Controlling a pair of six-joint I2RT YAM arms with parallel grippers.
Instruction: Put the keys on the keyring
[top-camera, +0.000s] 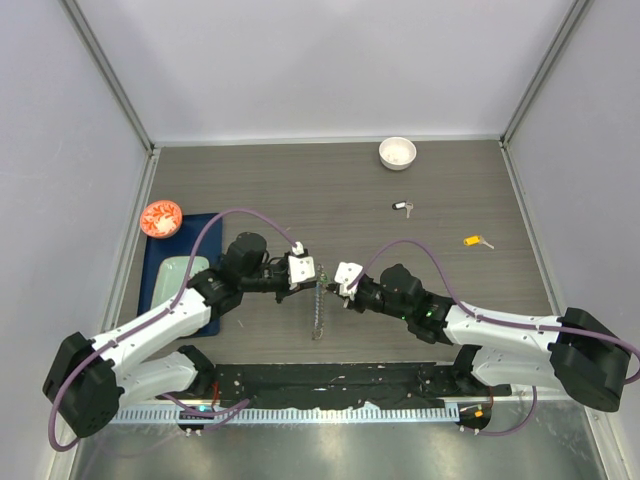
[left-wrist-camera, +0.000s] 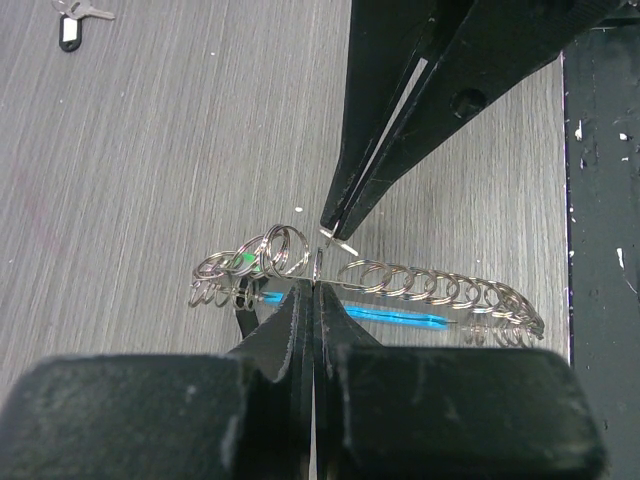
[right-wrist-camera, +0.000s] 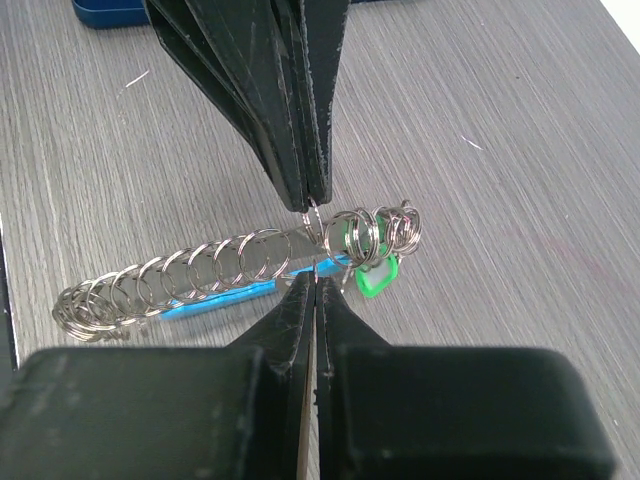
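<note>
While both arms meet over the middle of the tabletop (top-camera: 450, 190), the left end effector (left-wrist-camera: 315, 288) has its fingers pressed together on one silver link of the keyring (left-wrist-camera: 400, 285). The right wrist view shows that link pinched at the tips. The right end effector (right-wrist-camera: 315, 285) faces it tip to tip, also closed, with its points at the chain just beside the left one's. Whether it pinches a link or a key cannot be told.

The keyring stretches out to both sides of the two sets of tips, its blue segment (right-wrist-camera: 225, 298) running beneath the links. A green-tagged key (right-wrist-camera: 375, 280) hangs among the links just beside the right end effector's tips. The loop is lifted off the tabletop at its middle.

Well beyond the right end effector lie a black-tagged key (top-camera: 402, 207) and a yellow-tagged key (top-camera: 475, 241), apart from each other, with a white bowl (top-camera: 397, 152) farther still.
</note>
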